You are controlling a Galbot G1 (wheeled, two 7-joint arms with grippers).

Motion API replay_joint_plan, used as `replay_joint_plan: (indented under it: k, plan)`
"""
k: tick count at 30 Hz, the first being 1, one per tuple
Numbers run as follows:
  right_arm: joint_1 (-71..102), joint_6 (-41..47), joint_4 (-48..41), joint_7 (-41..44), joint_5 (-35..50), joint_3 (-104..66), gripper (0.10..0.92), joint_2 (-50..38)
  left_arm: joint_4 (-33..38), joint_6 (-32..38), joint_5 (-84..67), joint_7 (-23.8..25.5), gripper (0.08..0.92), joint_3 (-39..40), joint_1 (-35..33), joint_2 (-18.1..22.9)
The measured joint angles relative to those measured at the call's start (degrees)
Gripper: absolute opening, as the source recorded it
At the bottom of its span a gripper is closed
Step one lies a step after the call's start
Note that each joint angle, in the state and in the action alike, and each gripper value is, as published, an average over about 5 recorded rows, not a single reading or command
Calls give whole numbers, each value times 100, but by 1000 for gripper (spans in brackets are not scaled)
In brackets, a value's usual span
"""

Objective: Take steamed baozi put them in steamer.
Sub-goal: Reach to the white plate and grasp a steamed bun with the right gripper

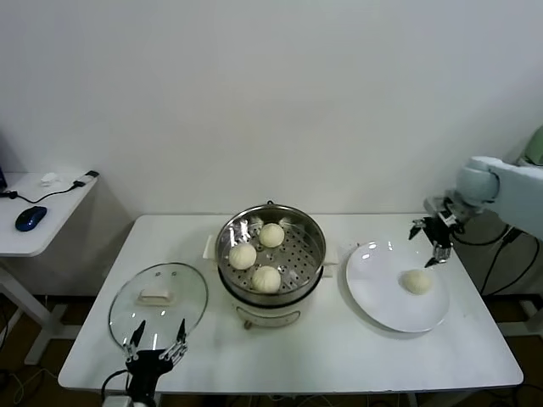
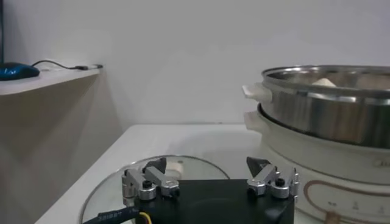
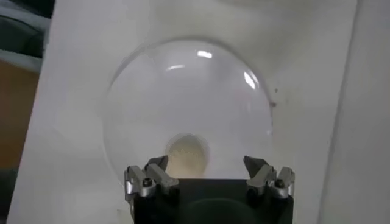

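Three buns [image 1: 254,256] sat in steamer [image 1: 316,231]; fourth bun [image 1: 416,281] on plate [image 1: 373,292]. Right tool [image 1: 431,239] above plate's far edge, spread wide, empty. Left tool [image 1: 157,343] parked wide near lid [image 1: 182,280]. Risk: off-centre squeeze on soft bun, dent or roll across plate.

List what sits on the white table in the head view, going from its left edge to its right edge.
Glass lid with the open left gripper at its near edge → steamer holding three baozi → white plate with the last baozi → open right gripper above the plate's far right rim.
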State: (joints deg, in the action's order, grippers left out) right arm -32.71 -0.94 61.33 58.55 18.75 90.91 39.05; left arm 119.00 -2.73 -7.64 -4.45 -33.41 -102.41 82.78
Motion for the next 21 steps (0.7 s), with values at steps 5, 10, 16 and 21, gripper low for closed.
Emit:
replay_joint_plan:
  k: [5, 10, 16, 21]
  plan:
    - [779, 183, -392, -78, -309, -575, 823, 28, -2, 15, 16, -15, 823, -15, -57, 32]
    - [1357, 287, -745, -186, -557, -1012, 823, 163, -15, 45, 16, -30, 823, -24, -86, 40]
    - [1791, 360, -1105, -302, -721, -1416, 822, 366, -44, 53, 12, -36, 823, -27, -75, 41]
    - [1959, 389, -1245, -349, -796, -1607, 767, 457, -46, 55, 4, -40, 823, -27, -78, 39]
